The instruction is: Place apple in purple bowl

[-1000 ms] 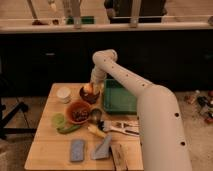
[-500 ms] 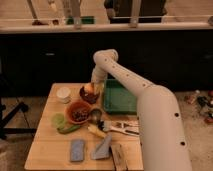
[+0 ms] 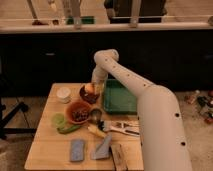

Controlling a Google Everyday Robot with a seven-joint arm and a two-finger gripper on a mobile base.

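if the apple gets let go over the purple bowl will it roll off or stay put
The apple looks round and smooth, so it would likely roll on flat wood. It sits at the purple bowl, under the pincer, so the curved wall should probably cradle it. The bowl is small and might shift if nudged.

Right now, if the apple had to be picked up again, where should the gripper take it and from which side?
Come from above and close across the apple's round top half: it sits in the purple bowl, whose rim blocks its sides. The gripper is already right beside it.
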